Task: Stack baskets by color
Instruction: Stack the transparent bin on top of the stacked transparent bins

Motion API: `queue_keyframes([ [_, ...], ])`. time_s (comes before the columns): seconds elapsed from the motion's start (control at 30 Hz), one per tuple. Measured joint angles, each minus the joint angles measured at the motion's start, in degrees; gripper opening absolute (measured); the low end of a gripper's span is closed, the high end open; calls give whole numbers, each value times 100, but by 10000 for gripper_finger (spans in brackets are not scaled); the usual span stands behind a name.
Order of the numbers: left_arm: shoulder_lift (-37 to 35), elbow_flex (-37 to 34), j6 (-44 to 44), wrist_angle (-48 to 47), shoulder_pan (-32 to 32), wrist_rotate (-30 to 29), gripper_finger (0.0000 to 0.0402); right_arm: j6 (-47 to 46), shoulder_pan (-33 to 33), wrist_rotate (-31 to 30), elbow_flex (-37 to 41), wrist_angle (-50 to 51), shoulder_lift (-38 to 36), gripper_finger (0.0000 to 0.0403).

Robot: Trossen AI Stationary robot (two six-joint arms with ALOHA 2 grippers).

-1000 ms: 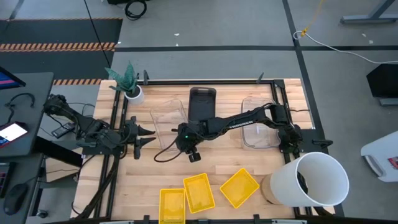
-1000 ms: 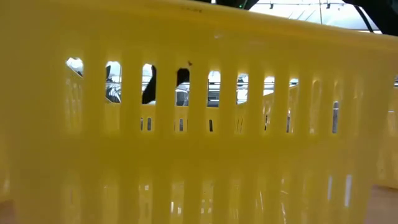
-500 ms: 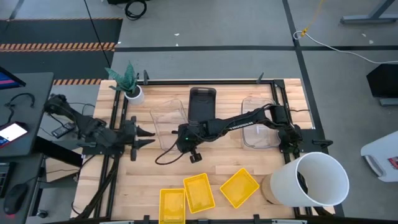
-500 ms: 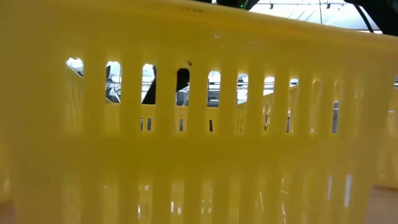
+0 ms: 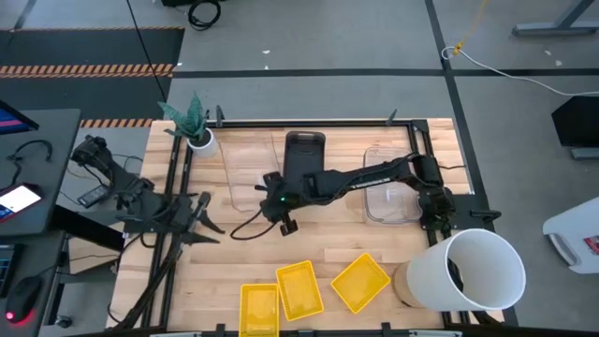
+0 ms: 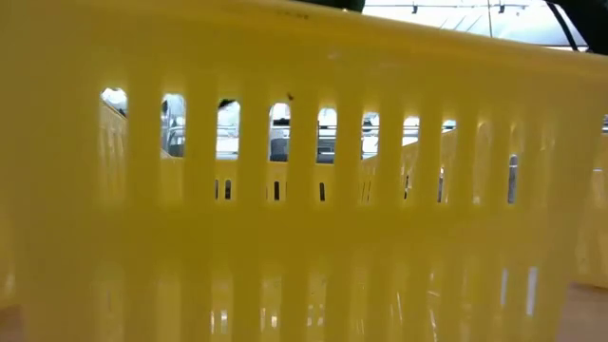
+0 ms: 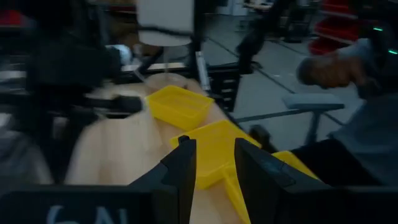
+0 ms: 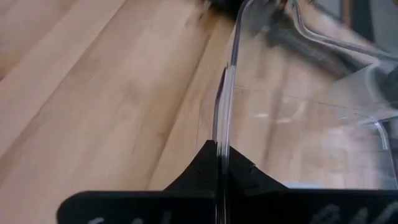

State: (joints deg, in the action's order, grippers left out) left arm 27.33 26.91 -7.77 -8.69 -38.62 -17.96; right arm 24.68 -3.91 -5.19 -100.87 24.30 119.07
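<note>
A clear basket sits at the table's middle left, and my right gripper is shut on its wall. Beside it, toward the far edge, lies a dark grey basket. More clear baskets lie at the right. Three yellow baskets rest on their bottoms along the near edge. One of them fills the low view. My left gripper stands open at the table's left edge, holding nothing. In the left wrist view it faces the yellow baskets. My right gripper pinches the clear basket's side wall at the rim, the wall standing edge-on between the two fingers, one finger inside the basket and one outside. The fingers come slanting down from the table's right. The held side is raised; whether the far side rests on the table I cannot tell.
A big white bucket stands at the near right corner. A small potted plant stands at the far left corner. A dark frame runs along the table's sides. A person's hand shows beyond the table in the left wrist view.
My right gripper has shut on the clear basket's wall and gone up, raising that side of the basket. My left gripper has swung at the table's left edge and turned toward the near edge, staying open.
</note>
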Motion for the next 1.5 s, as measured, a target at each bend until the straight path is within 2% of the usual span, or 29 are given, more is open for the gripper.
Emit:
queue_keyframes([
  [0.13,3,-21,-6,110,-109,69,117,157,38,-36,-160,64,-154,2],
  [0.37,2,-21,-57,112,-118,-26,117,342,38,-691,-243,520,-760,2],
  [0.53,2,-21,-101,23,-117,-612,117,93,38,-831,-246,1192,-1286,2],
  [0.67,2,-21,-351,-263,-91,-1399,117,-338,30,-808,-173,1877,-1784,2],
  [0.8,3,-21,-580,-750,20,-2228,117,-827,-21,-848,175,2319,-2299,2],
  [0.97,2,-21,-634,-1076,209,-2813,117,-1281,-210,-848,966,2322,-3117,2],
  [1.23,2,-21,-639,-988,468,-2882,117,-2383,-895,-1251,2303,2572,-4333,2],
  [1.5,2,-21,-611,-837,585,-2897,117,-3562,-1568,-1316,2523,3475,-5065,2],
])
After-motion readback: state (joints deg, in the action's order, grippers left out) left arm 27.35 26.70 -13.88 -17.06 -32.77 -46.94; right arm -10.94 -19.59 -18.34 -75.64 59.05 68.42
